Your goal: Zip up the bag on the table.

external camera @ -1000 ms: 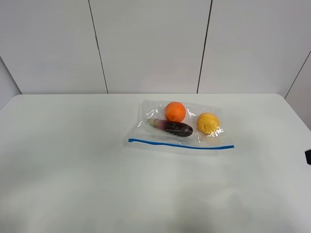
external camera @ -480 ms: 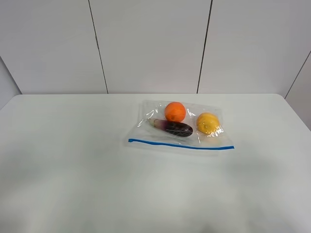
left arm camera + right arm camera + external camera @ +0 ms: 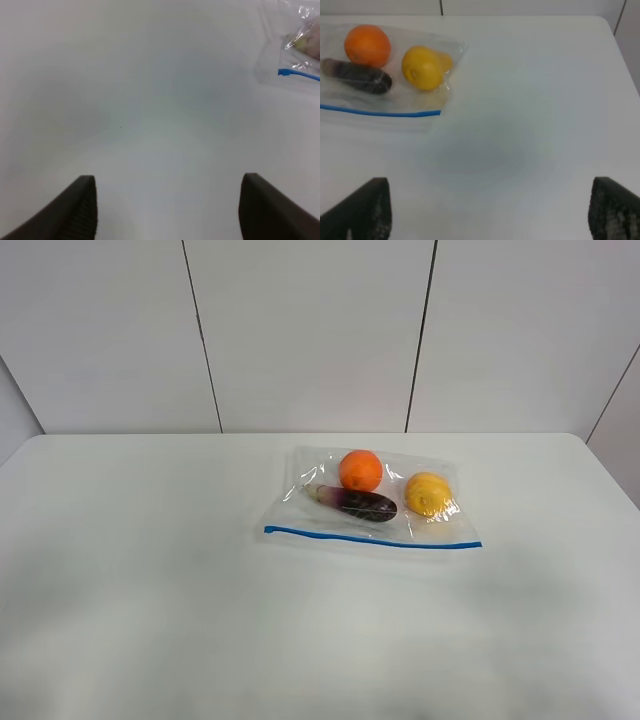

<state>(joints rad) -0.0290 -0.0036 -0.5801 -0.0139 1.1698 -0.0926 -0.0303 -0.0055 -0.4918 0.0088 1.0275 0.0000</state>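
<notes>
The clear bag [image 3: 370,502] lies flat on the white table [image 3: 150,570], right of centre, with its blue zip strip [image 3: 372,537] along the near edge. Inside are an orange [image 3: 360,470], a yellow fruit [image 3: 427,493] and a purple eggplant [image 3: 355,502]. Neither arm shows in the exterior high view. My left gripper [image 3: 167,202] is open and empty over bare table, with the bag's corner [image 3: 295,45] off to one side. My right gripper [image 3: 490,212] is open and empty, set back from the bag [image 3: 385,90] and its zip strip [image 3: 380,111].
A white panelled wall [image 3: 310,330] stands behind the table's far edge. The table's right edge and rounded corner [image 3: 612,37] show in the right wrist view. Bare tabletop lies to the left of the bag and in front of it.
A dark part of my right arm at the right edge of the exterior high view one second ago has gone out of view. The bag has not moved.
</notes>
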